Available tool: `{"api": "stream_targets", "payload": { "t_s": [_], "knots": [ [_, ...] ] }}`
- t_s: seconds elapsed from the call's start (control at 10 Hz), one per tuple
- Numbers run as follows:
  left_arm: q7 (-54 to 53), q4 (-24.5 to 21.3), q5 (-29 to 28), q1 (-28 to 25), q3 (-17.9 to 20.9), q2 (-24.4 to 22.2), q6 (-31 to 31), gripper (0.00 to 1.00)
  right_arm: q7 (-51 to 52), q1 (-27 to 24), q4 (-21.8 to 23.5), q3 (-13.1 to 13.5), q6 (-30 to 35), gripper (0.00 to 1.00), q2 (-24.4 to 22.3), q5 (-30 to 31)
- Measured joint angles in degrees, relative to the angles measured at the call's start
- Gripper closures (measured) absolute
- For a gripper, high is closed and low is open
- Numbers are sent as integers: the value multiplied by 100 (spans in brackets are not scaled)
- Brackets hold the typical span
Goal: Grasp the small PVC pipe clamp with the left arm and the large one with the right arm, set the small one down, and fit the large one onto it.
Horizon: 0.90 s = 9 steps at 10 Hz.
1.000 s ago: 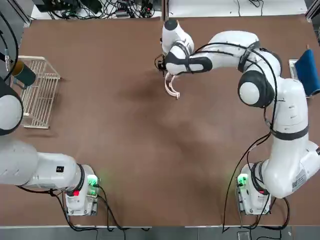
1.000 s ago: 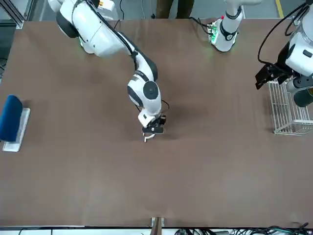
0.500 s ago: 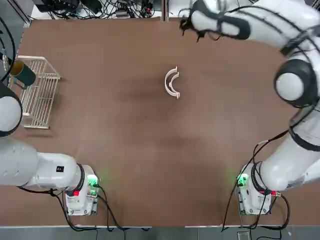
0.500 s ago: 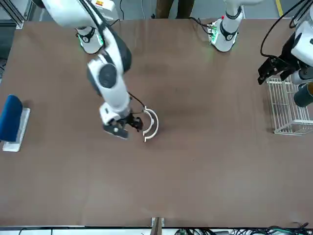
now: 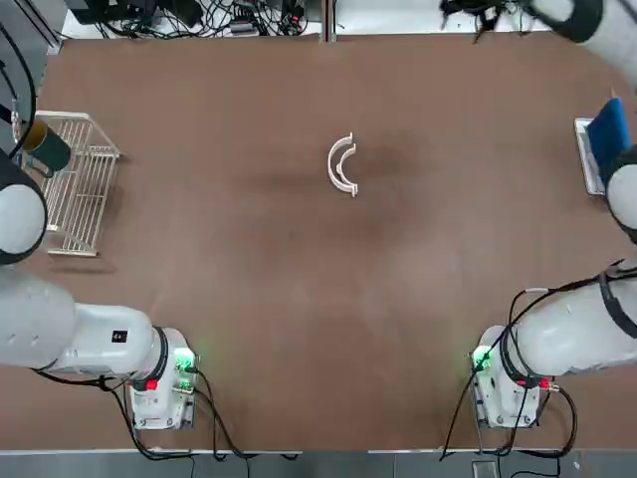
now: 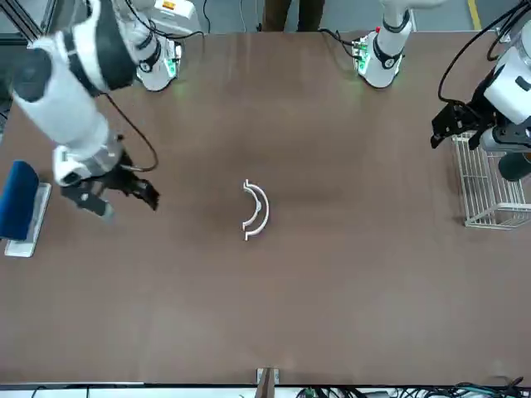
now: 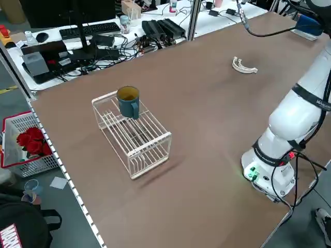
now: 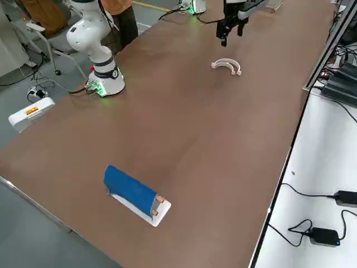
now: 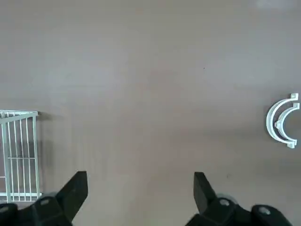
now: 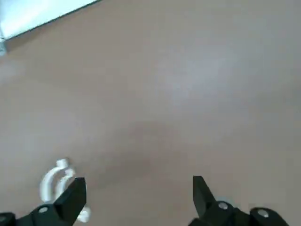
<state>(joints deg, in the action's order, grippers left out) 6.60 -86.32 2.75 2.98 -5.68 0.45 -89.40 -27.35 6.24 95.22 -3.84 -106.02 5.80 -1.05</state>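
Two white C-shaped clamps lie nested on the brown table, far of centre. The large one point(image 5: 331, 162) point(image 6: 266, 212) wraps around the small PVC pipe clamp point(image 5: 341, 171) point(image 6: 257, 207). Nothing grips them. They also show as the nested pair point(image 9: 280, 123) point(image 10: 57, 182) point(image 7: 243, 65) point(image 8: 226, 65). My right gripper point(image 6: 116, 197) point(image 10: 138, 181) is open and empty, raised well off to the robot's right of the pair. My left gripper point(image 6: 455, 133) point(image 9: 140, 179) is open and empty, high up beside the wire rack.
A white wire rack point(image 5: 75, 184) point(image 7: 134, 134) with a teal mug point(image 5: 45, 149) point(image 7: 128, 101) on it stands at the table's left. A blue object on a white base point(image 5: 609, 144) point(image 6: 18, 203) point(image 8: 131, 190) sits at the right edge.
The right gripper opened, let go of the large clamp over the small one, then rose and swung away to the robot's right. The left arm stayed put.
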Motion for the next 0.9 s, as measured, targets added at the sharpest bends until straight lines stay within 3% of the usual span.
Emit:
{"api": "stream_targets", "payload": {
  "t_s": [0.2, 0.3, 0.7, 0.9],
  "knots": [
    [13, 3, 0, -5, 7, 8, 0, 0, 1155, -35, 10, 835, 597, 0, -388, -85],
    [20, 3, 0, -6, 14, 11, -1, 0, 1363, -42, 15, 1031, 845, 0, -595, -89],
    [90, 3, -4, -18, 33, 27, -1, 0, 2213, -66, 41, 1516, 1240, 0, -1120, -60],
    [94, 3, -4, -15, 32, 53, -2, 0, 2260, -76, 83, 1537, 1215, 0, -1095, -33]
  ]
}}
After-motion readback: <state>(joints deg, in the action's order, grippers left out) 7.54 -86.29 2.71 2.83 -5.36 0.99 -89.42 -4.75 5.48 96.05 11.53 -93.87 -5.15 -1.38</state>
